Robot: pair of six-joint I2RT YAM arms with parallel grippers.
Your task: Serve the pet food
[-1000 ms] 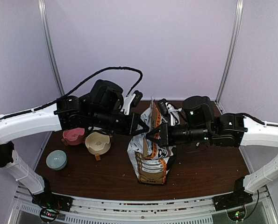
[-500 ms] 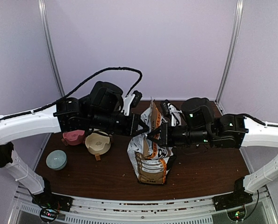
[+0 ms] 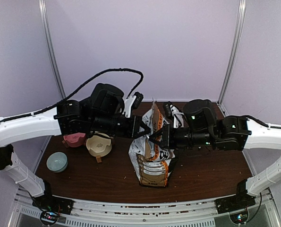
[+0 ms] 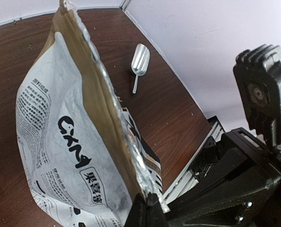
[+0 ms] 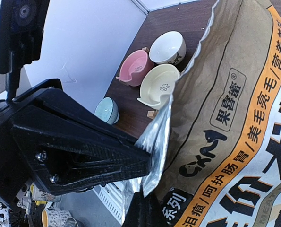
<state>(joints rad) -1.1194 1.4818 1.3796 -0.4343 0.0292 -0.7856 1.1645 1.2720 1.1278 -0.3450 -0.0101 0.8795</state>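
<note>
The brown-and-white CXM paper bag [image 3: 152, 158] stands upright at the table's middle, its foil-lined top torn. My left gripper [image 3: 144, 131] is shut on the bag's top edge from the left; in the left wrist view its tips [image 4: 147, 204] pinch the foil rim of the bag [image 4: 69, 142]. My right gripper [image 3: 152, 138] is shut on the same rim from the right; its tips [image 5: 146, 208] grip the foil at the bag's [image 5: 234, 118] mouth. The two grippers almost touch. The pet food kibble is hidden inside the bag.
A pink bowl [image 3: 74, 138], a cream bowl [image 3: 98, 144] and a light blue bowl [image 3: 57, 161] sit left of the bag. A white bowl [image 5: 167, 47] stands behind them. The silver scoop [image 4: 140, 61] lies on the table behind the bag, near the right wall.
My right arm has edged slightly toward the front of the table. The bag and the left arm look unchanged.
</note>
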